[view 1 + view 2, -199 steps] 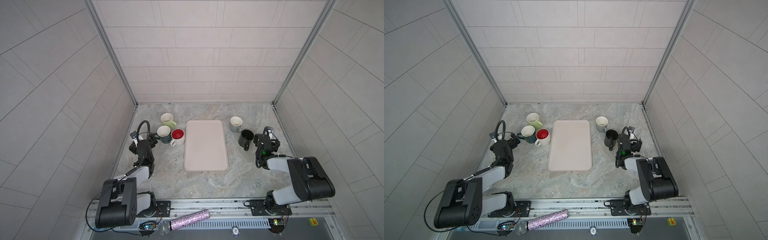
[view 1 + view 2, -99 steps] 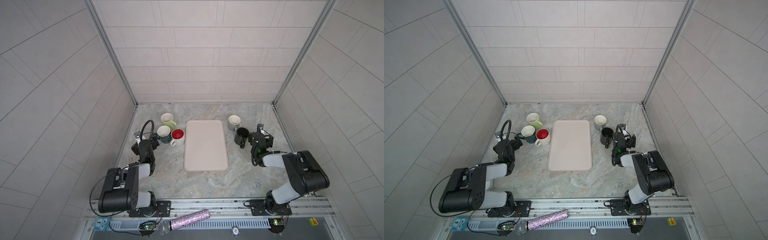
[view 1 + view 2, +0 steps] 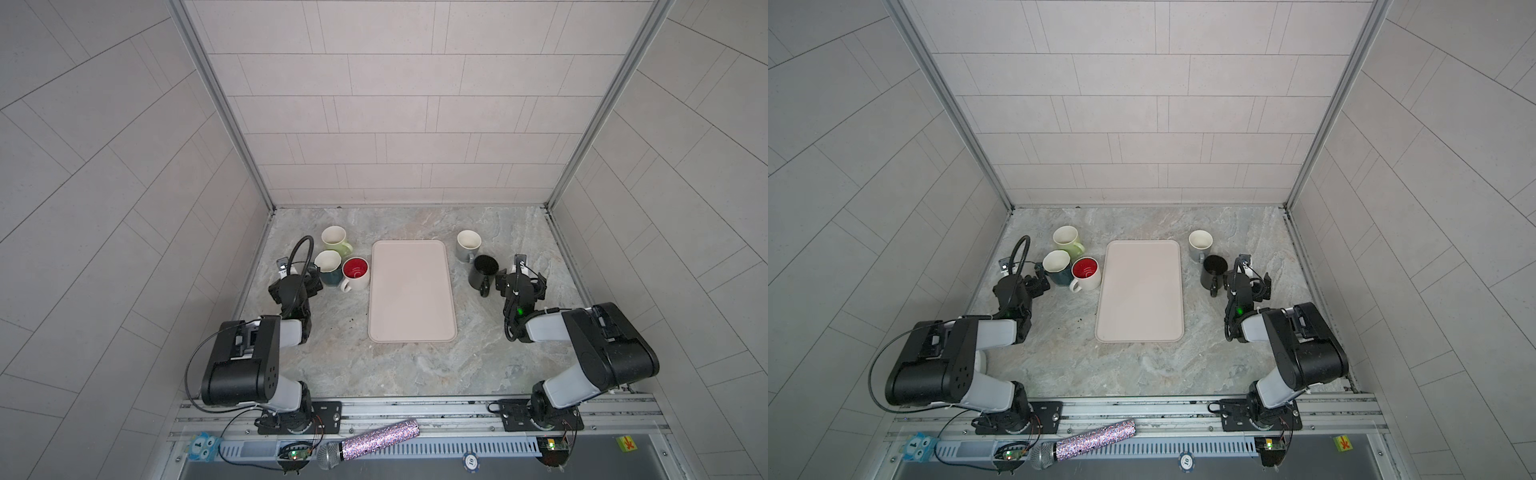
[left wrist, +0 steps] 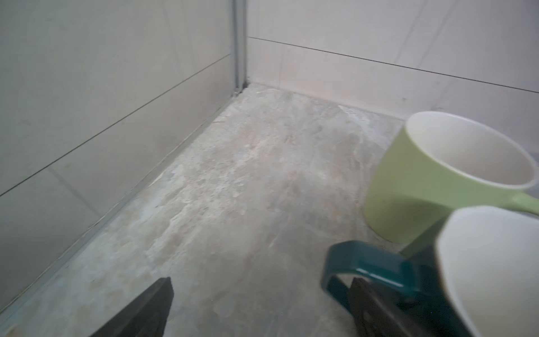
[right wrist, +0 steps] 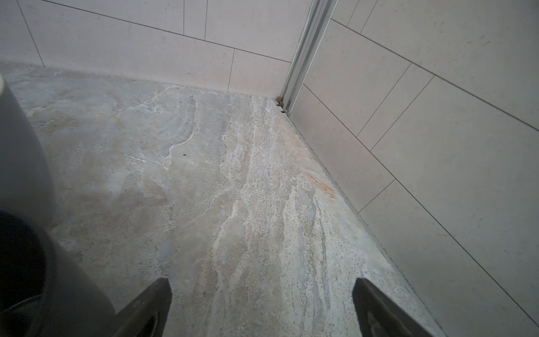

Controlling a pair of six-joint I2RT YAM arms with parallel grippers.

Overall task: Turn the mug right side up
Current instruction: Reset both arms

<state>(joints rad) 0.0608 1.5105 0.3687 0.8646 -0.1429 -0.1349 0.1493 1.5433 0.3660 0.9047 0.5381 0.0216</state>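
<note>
The stone tabletop [image 3: 407, 374] bears a pale tray [image 3: 411, 291] between three upright mugs [image 3: 329, 268] and two upright mugs [image 3: 483, 270].

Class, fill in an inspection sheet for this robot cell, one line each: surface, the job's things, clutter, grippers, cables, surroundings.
Surface: marbled tabletop with a pale mat in the middle and a few dark specks beside it.
Job's things: green mug, teal mug, red-lined white mug, grey mug and black mug, all mouth up.
Clutter: glittery microphone on the front rail.
Grippers: left gripper open, one finger at the teal mug's handle; right gripper open, empty, beside the black mug.
Cables: looped black cable over the left wrist.
Surroundings: tiled walls.
</note>
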